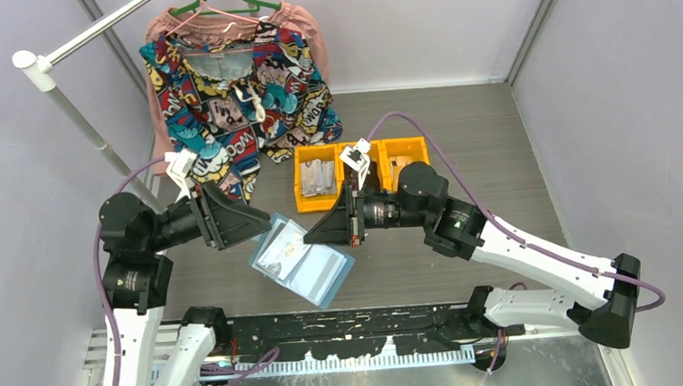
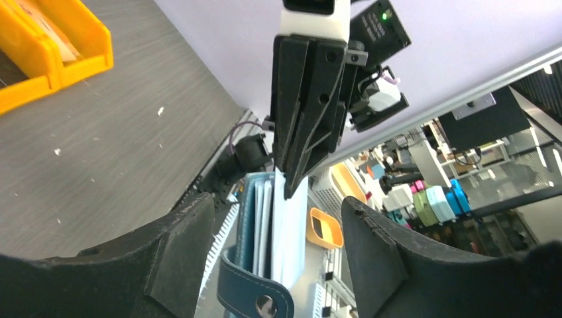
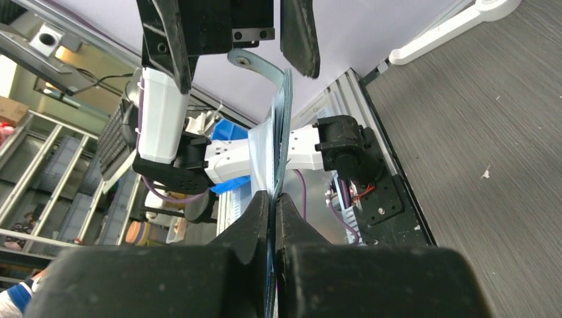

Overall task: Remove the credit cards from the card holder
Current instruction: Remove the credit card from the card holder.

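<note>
We log the card holder [image 1: 305,265] open, hanging above the table [image 1: 460,132], its long axis running from the right pincer [image 3: 272,202] toward the left pincer [image 2: 277,209]. The right pincer is clamped together on one edge. The left pincer's fingers [image 2: 179,258] stand apart and straddle the snap-tab end without touching it. The credit cards [image 1: 280,249] sit in sleeves between them. We judge the left pincer is the one to pull, with open room behind it.

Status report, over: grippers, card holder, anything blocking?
Right gripper shut on card holder, holding it aloft. Left gripper open, jaws straddling the snap-tab side. Credit cards not yet out. Orange bins behind, not in the way.
</note>
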